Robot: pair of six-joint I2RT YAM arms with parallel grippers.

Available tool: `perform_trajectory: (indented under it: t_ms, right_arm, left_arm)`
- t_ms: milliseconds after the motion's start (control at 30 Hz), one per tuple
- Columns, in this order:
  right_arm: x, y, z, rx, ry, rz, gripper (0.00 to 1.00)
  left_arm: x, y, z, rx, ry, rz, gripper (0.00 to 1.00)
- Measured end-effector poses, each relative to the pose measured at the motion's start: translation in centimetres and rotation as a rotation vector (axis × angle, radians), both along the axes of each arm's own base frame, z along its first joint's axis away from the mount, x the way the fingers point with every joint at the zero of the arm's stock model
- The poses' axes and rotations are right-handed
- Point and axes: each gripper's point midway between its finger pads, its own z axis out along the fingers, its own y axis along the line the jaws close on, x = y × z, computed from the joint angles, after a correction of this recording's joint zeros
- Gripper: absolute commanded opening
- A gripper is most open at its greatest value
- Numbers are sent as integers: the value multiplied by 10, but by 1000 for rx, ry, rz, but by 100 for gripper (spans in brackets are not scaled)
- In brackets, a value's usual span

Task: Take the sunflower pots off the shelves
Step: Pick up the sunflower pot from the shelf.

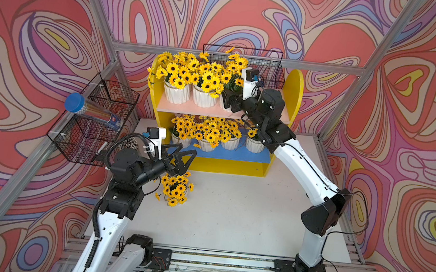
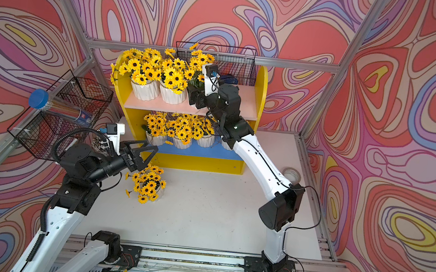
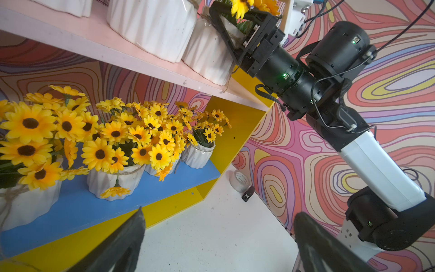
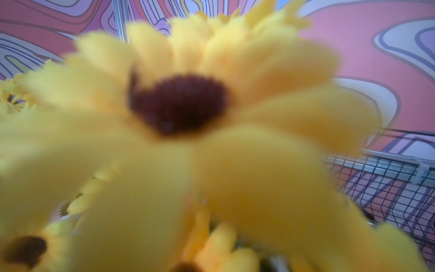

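Observation:
The shelves [image 1: 293, 86] stand at the back, yellow with a pink upper board [image 1: 186, 108] and a blue lower board [image 1: 237, 155]. Two sunflower pots [image 1: 176, 93] stand free on the pink board. Beside them, my right gripper [image 1: 227, 100] is shut on a third pot [image 3: 207, 58], one of its fingers [image 3: 223, 37] against the pot's side. A blurred sunflower [image 4: 179, 106] fills the right wrist view and hides the jaws. Several pots [image 1: 230, 143] line the blue board. Another pot [image 1: 175, 188] sits on the table. My left gripper [image 1: 189, 150] hangs open well above the table, holding nothing.
A black wire basket [image 1: 92, 134] on the left frame holds a blue-capped tube [image 1: 89, 110]. A second wire basket [image 1: 270, 70] hangs behind the shelves' top. A tape roll [image 2: 291, 174] and a small black item [image 3: 248, 193] lie by the right wall.

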Motion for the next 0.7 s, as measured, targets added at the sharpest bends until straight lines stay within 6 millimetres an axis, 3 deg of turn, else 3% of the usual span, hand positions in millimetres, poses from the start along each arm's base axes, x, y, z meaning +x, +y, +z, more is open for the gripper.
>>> perform_trajectory:
  t_ms: [700]
  right_arm:
    - [-10,-13,4,-34,-5,-33,0]
  left_arm:
    - [0,0,0,0,1,0,100]
